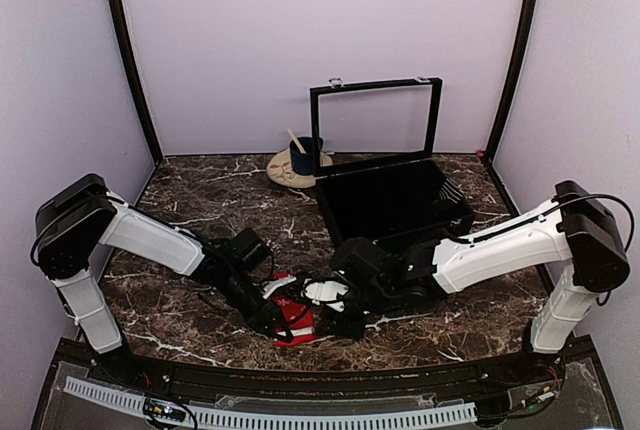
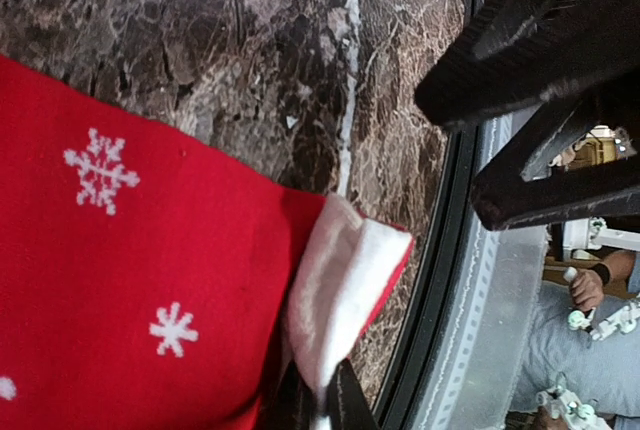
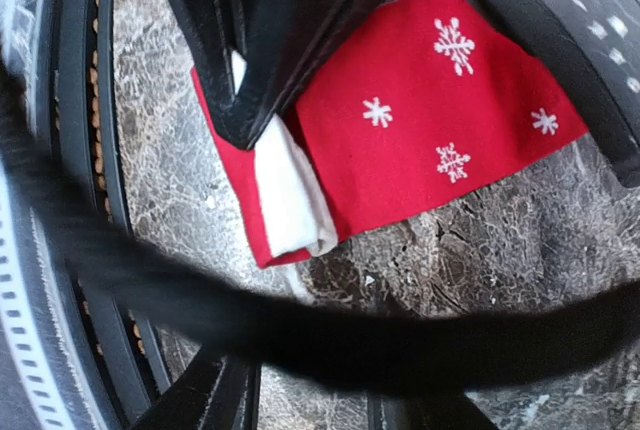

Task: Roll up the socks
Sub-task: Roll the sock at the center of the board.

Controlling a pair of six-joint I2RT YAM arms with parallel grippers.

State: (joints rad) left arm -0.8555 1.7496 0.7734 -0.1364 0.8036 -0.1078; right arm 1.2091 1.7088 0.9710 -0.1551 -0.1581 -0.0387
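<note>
The dark stone tabletop (image 1: 200,200) is the biggest thing here. A black box (image 1: 395,200) with its lid up sits at the back right. The left arm (image 1: 150,235) and the right arm (image 1: 500,245) reach in from the sides and meet near the front edge. A blue mug (image 1: 302,158) stands far back, near the box.

The socks (image 1: 292,325) lie flat on the tabletop between the arms, close to the front edge and in front of the box. They are red with little white snowflakes. The white cuff (image 2: 340,280) is at the end nearest that edge.

The left jaws are pinched tight on the white cuff. The right jaws are apart and hold nothing. They hang just beside the cuff end.

I think the socks are soft, thin and light. They will flop and fold, not stay stiff, and they cannot break. The stone looks smooth, so they may slide when pushed. The cuff looks like the best place to grab, because the cloth is folded thick there. Rolling should start at one end while the other jaws press the cloth down.
</note>
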